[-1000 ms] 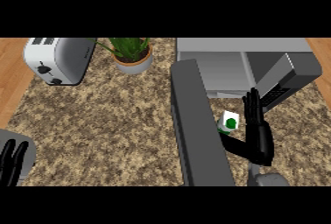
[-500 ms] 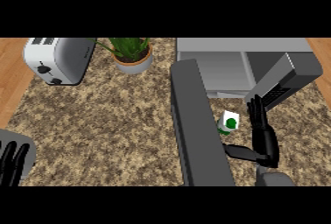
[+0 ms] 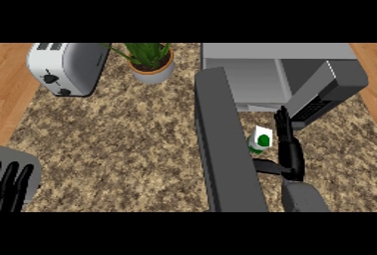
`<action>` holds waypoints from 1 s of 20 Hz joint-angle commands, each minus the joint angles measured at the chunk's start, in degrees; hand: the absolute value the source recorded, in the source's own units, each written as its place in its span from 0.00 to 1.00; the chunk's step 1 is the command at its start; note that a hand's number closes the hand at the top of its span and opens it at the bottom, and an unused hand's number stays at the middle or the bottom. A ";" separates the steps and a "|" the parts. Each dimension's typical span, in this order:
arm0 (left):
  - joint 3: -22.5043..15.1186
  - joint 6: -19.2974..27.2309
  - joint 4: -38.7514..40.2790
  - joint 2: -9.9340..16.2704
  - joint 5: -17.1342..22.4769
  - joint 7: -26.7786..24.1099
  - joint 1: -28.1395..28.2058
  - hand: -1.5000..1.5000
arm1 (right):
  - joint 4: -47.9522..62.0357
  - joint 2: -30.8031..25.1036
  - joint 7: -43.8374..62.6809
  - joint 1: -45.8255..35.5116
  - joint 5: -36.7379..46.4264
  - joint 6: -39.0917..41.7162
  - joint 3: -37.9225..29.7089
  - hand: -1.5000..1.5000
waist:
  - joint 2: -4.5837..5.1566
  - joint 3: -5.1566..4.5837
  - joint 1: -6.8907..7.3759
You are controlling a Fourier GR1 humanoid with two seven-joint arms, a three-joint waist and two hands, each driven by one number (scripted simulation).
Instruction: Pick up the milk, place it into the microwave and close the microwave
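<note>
One change since the earlier frame: we see the right hand (image 3: 288, 149) nearer the milk (image 3: 261, 139), fingers straight, thumb spread, before the microwave (image 3: 276, 74).

At the far left of the bench (image 3: 110, 149) we see a silver toaster (image 3: 65, 67), its two slots near its far end and dark knobs on the side turned towards us. Just to its right we find a potted plant (image 3: 150, 61), green leaves rising from a round light grey pot that stands upright and apart from the toaster. We note that the bench has a speckled brown and beige top, with strips of light wood showing along its left and right edges.
</note>
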 commanded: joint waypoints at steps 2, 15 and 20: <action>-3.17 0.09 -1.63 -0.10 -1.11 -1.25 3.10 0.00 | 9.22 1.24 -2.30 -4.88 0.90 -4.77 -3.09 0.00 | 0.02 0.01 0.31; 0.94 -1.43 -0.36 0.72 1.22 1.04 -0.51 0.00 | 29.45 -5.63 -15.04 -8.84 -1.28 11.40 -8.31 0.00 | 0.30 0.11 0.45; 1.38 -1.30 -0.28 0.62 2.36 -0.04 0.83 0.00 | 30.02 -3.81 -16.62 -10.68 0.32 24.45 -3.84 0.00 | 0.24 0.11 0.92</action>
